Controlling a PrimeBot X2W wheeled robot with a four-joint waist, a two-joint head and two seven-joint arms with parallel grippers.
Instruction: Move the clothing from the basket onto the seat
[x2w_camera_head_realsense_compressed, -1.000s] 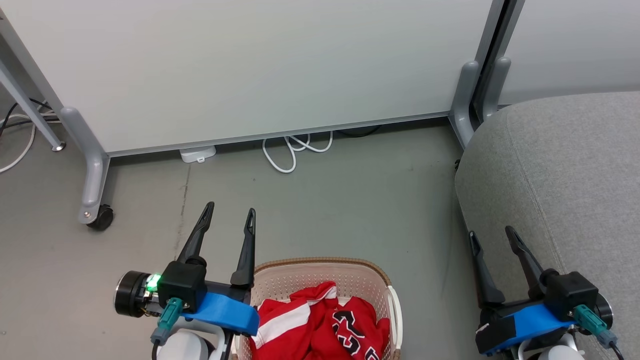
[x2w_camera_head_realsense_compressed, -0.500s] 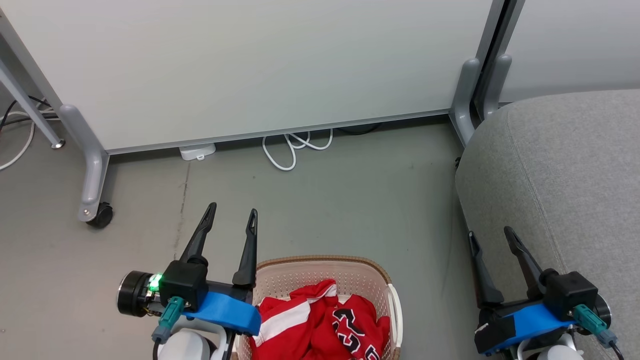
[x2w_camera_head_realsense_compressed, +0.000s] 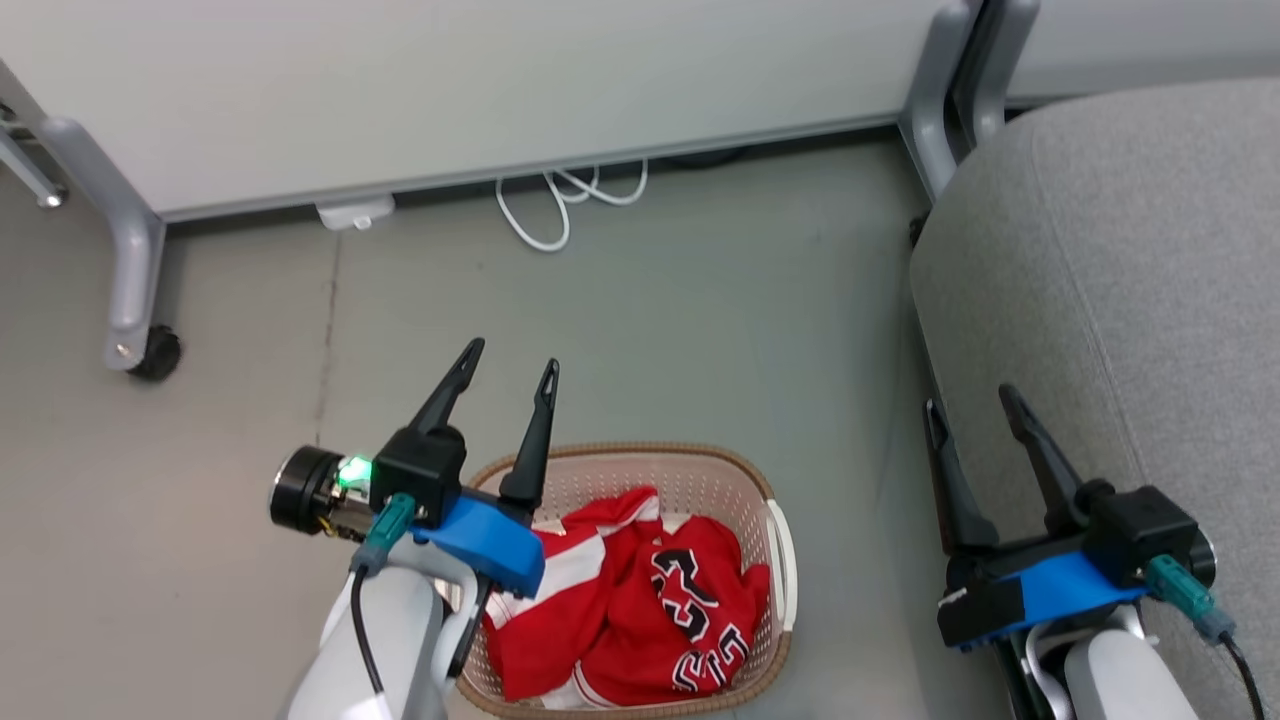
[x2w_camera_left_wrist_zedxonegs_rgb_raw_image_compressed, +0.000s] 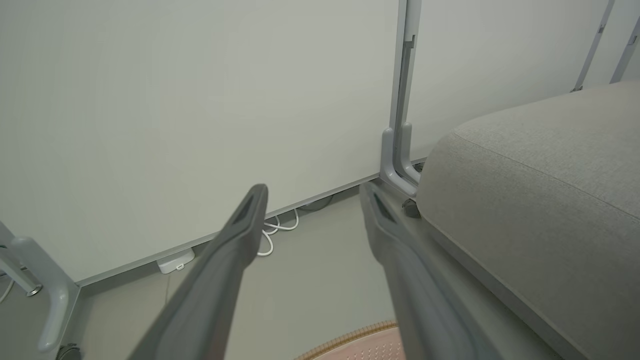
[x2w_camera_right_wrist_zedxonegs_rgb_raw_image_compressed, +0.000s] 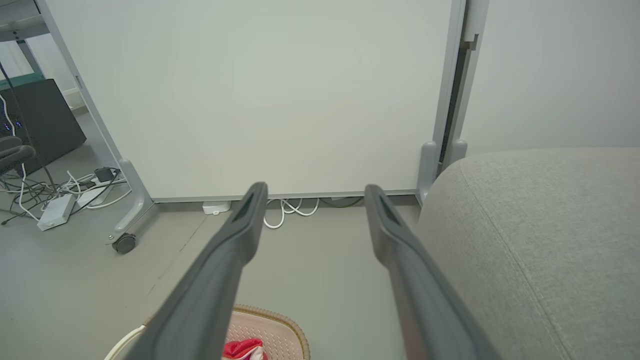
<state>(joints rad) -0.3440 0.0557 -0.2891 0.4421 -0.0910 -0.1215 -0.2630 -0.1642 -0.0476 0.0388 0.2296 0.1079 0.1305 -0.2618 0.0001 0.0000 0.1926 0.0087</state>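
Your head camera has tipped downward, so the cream perforated plastic laundry basket (x2w_camera_head_realsense_compressed: 700, 455) with its brown woven-look rim now shows almost whole. The two red sports garments (x2w_camera_head_realsense_compressed: 620, 600) are heaped inside it; nothing has been lifted yet. The left end effector (x2w_camera_head_realsense_compressed: 510, 358) has edged over the basket's left rim, fingers spread wide, empty and touching nothing. The right end effector (x2w_camera_head_realsense_compressed: 970, 400) hangs equally wide and empty at the edge of the large grey fabric seat cushion (x2w_camera_head_realsense_compressed: 1120, 250).

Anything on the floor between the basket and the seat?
Nothing. In the head view, the strip of grey floor between the basket and the seat is bare.
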